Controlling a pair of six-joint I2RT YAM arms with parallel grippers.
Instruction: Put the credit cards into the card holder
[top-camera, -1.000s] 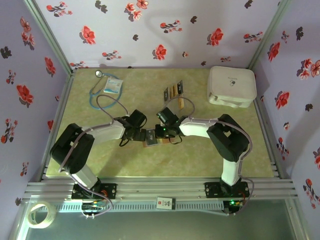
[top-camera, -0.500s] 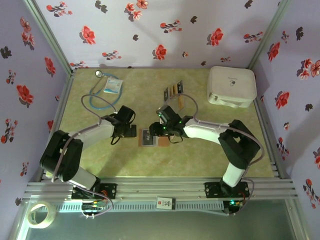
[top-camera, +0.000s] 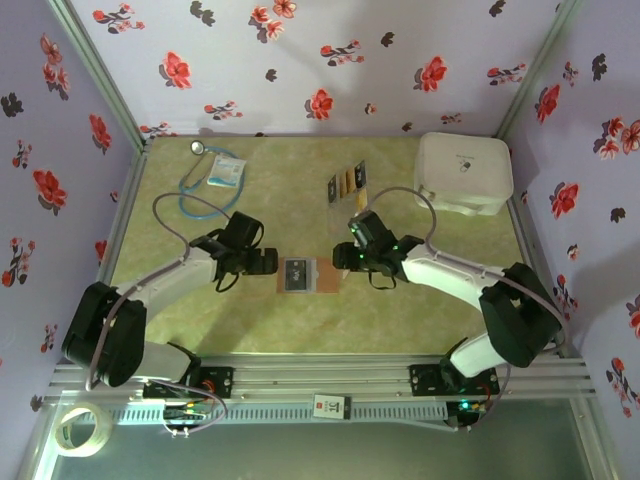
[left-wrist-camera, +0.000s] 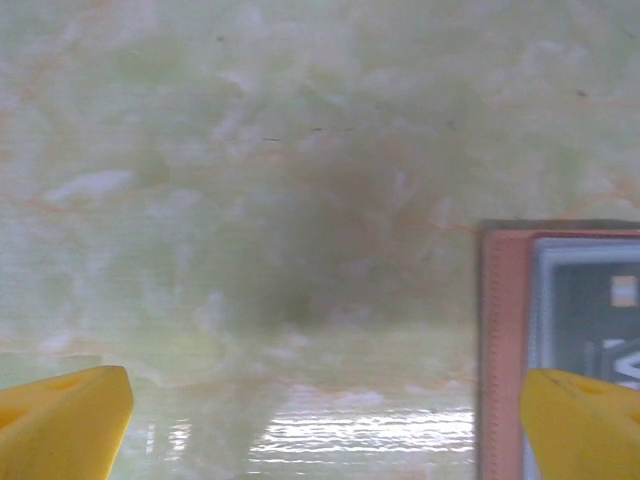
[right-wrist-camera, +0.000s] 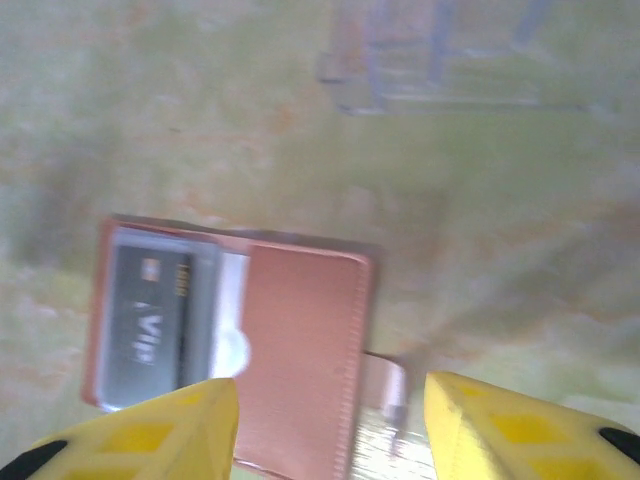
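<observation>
The green marbled desk (top-camera: 300, 205) carries a big white rounded case (top-camera: 463, 172) at far right. Both arms have drawn back from the middle. The left claw (top-camera: 268, 263), fingers wide apart and empty, sits just left of the flat reddish-brown leather card holder (top-camera: 303, 275). The right claw (right-wrist-camera: 330, 430), parted on nothing, has retreated to its right. The holder lies open with a dark credit card (right-wrist-camera: 150, 320) in its clear pocket, so one delivery looks done. The remaining cards (top-camera: 347, 183) wait farther back.

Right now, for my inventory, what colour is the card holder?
The card holder is reddish-brown, clearest in the right wrist view.
</observation>
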